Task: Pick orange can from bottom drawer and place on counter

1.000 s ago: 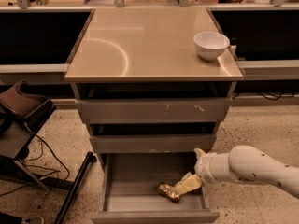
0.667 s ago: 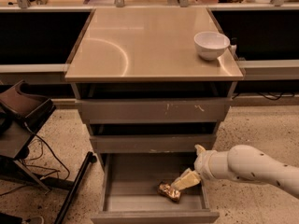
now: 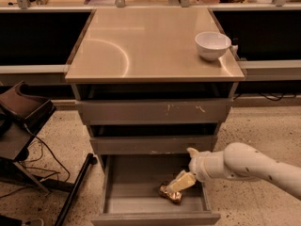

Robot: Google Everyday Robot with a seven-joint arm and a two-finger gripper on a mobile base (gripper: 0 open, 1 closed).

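In the camera view, you are looking down at the front of the grey drawer cabinet. The counter is its glossy tan top, with a pale curved reflection on the left half. A white bowl stands upright near the counter's right edge.

Below the counter you see three drawers. The top drawer and the middle drawer each stand a little way out, with scratches on their grey fronts. The bottom drawer is pulled well out, so you can see down into its deep tray.

The orange can lies tilted on the floor of the bottom drawer, right of centre and towards the front. It is not on the counter.

Your white arm comes in from the lower right and crosses the drawer's right wall. The gripper points down and to the left inside the bottom drawer, with its pale tip touching the can's upper right side. You cannot tell whether it is spread or closed, or whether it has hold of the can.

Left of the cabinet, a dark stand sits on the speckled floor, with cables under it. A black bar leans near the drawer's left side.
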